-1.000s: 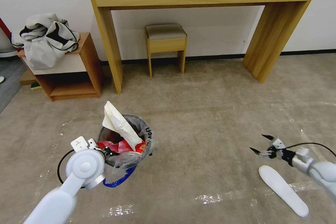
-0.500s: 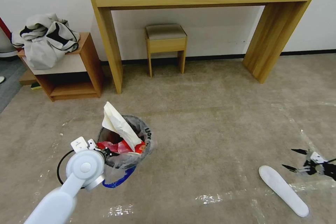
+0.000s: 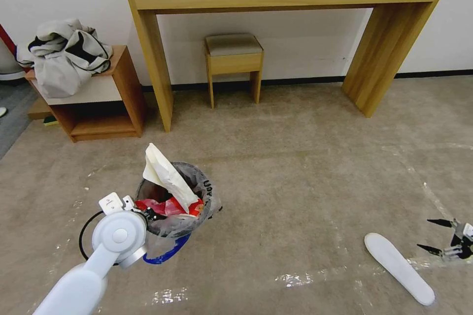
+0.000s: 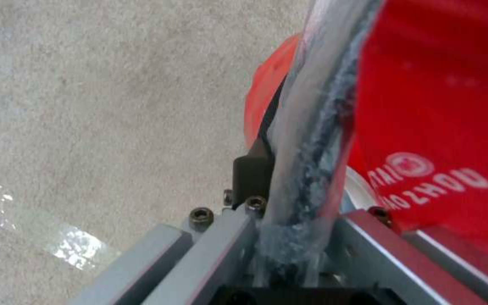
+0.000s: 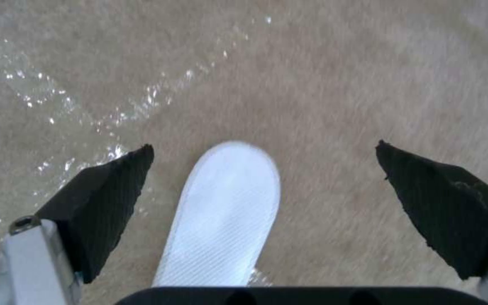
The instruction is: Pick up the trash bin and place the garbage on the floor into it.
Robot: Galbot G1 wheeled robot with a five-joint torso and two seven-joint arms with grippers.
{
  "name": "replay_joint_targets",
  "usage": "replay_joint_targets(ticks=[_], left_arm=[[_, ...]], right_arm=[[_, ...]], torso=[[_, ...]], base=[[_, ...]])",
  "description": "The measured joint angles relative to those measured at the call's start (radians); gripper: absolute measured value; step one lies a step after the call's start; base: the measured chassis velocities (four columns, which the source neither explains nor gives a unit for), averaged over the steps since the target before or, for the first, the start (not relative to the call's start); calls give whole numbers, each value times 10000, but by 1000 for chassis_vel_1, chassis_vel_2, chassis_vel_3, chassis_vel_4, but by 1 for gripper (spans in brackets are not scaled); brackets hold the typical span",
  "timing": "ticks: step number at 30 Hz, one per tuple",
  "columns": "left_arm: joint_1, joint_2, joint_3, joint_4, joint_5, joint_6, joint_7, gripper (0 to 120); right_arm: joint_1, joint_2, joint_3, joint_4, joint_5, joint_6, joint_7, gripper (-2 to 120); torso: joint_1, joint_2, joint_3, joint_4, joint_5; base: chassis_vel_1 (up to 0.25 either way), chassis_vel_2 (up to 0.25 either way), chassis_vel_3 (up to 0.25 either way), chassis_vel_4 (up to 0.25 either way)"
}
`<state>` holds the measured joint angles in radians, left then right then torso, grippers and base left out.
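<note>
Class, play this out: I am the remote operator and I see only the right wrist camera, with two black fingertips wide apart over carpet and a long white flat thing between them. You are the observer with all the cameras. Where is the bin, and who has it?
Observer: The trash bin is by the left gripper, well across the floor from you.
Operator: Is it actually gripped?
Observer: Yes. The left wrist view shows the bin's bag-lined rim running between that gripper's fingers.
Operator: Is the bin empty?
Observer: No. Crumpled white paper sticks up out of it, above red wrappers.
Operator: And my gripper?
Observer: The right gripper is open, just beyond the white flat piece.
</note>
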<state>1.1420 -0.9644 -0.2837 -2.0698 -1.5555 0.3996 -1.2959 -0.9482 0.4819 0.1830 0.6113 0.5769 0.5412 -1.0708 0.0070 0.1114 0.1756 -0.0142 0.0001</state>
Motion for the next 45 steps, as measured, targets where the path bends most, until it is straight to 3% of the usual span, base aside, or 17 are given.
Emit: replay_joint_targets(ticks=[14,34,45], left_arm=[[88,62,65,88,26,-12,6,0],[67,76,168,71,15,-24,-23,0],[127,88,149,58,42,-21,-22,0]], right_arm=[[284,1471,-261,-1637,-230,-452,657,100],[455,1830,-727,-2246,158,-1098,2599,100],[552,2107,-991,-2341,418,-1449,2958,100]], torso=[[0,0,0,-1,0],[0,1,0,0,-2],[-1,1,0,0,-1]], base=[[0,0,0,0],[0,0,0,0],[0,0,0,0]])
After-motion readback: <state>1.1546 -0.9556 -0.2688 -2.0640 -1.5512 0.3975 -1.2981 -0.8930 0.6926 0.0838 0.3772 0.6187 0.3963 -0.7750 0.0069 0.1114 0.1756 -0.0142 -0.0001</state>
